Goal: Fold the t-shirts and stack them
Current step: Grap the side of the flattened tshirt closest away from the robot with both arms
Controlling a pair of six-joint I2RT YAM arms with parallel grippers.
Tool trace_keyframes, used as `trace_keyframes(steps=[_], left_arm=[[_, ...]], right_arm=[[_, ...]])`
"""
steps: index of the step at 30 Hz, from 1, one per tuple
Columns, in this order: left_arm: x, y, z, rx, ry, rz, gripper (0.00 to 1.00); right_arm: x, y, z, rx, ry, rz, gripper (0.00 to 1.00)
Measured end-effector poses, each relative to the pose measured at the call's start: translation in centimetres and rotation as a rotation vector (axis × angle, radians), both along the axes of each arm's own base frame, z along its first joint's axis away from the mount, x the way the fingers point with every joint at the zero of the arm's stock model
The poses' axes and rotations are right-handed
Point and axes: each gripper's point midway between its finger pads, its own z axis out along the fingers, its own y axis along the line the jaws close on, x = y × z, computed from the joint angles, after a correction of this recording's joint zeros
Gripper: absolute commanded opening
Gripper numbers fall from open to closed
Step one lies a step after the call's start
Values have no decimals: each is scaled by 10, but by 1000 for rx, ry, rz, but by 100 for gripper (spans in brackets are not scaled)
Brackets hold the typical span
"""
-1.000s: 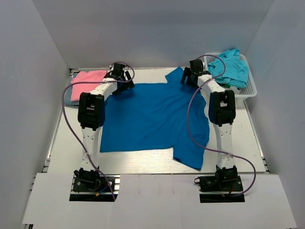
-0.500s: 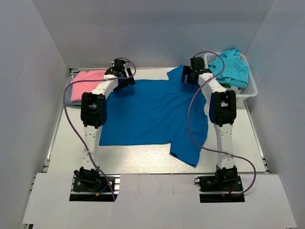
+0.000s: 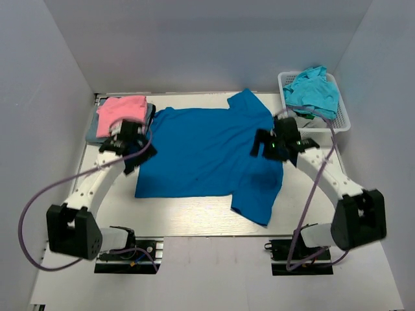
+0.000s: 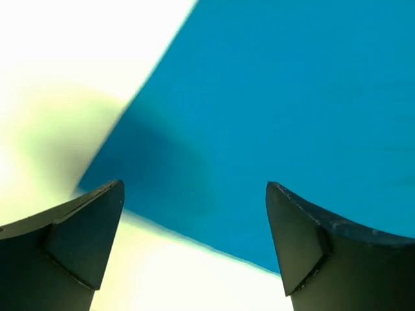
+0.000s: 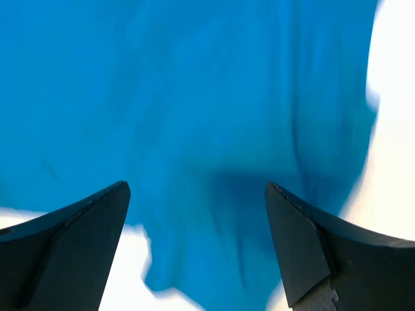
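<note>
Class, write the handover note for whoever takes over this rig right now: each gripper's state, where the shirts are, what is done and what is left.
Left gripper: open, empty, above the near left edge of the blue t-shirt.
Right gripper: open, empty, above the same shirt's right side.
Blue t-shirt: spread on the table, unfolded, with its near right part rumpled.
Pink t-shirt: at the far left corner, and it looks folded.
Turquoise t-shirt: bunched in the white basket at the far right.
Done: pink appears folded.
Left: fold the blue shirt and stack it, then the turquoise one.
</note>
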Motion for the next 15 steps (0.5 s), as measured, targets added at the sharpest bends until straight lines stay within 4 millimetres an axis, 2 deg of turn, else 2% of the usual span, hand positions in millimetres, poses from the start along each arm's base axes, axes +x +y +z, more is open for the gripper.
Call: trace_keyframes(steps=[2, 4, 6, 7, 9, 13, 15], left_arm=[[-43, 13, -36, 4, 101, 68, 100], [-82, 22, -74, 17, 219, 125, 100], [-111, 30, -102, 35, 311, 167, 100], [-119, 33, -110, 36, 333, 185, 100], [-120, 36, -113, 30, 335, 218, 100], [-96, 41, -114, 17, 258, 269, 100], [-90, 42, -123, 14, 271, 285, 98]], right_arm=[[-42, -10, -29, -22, 107, -8, 90], [-96, -22, -58, -44, 219, -9, 90], [-133, -29, -66, -39, 269, -17, 90], [-144, -31, -66, -27, 272, -20, 90], [-158, -32, -62, 10, 256, -33, 90], [-170, -33, -55, 41, 242, -52, 90], [-174, -34, -57, 35, 262, -53, 90]])
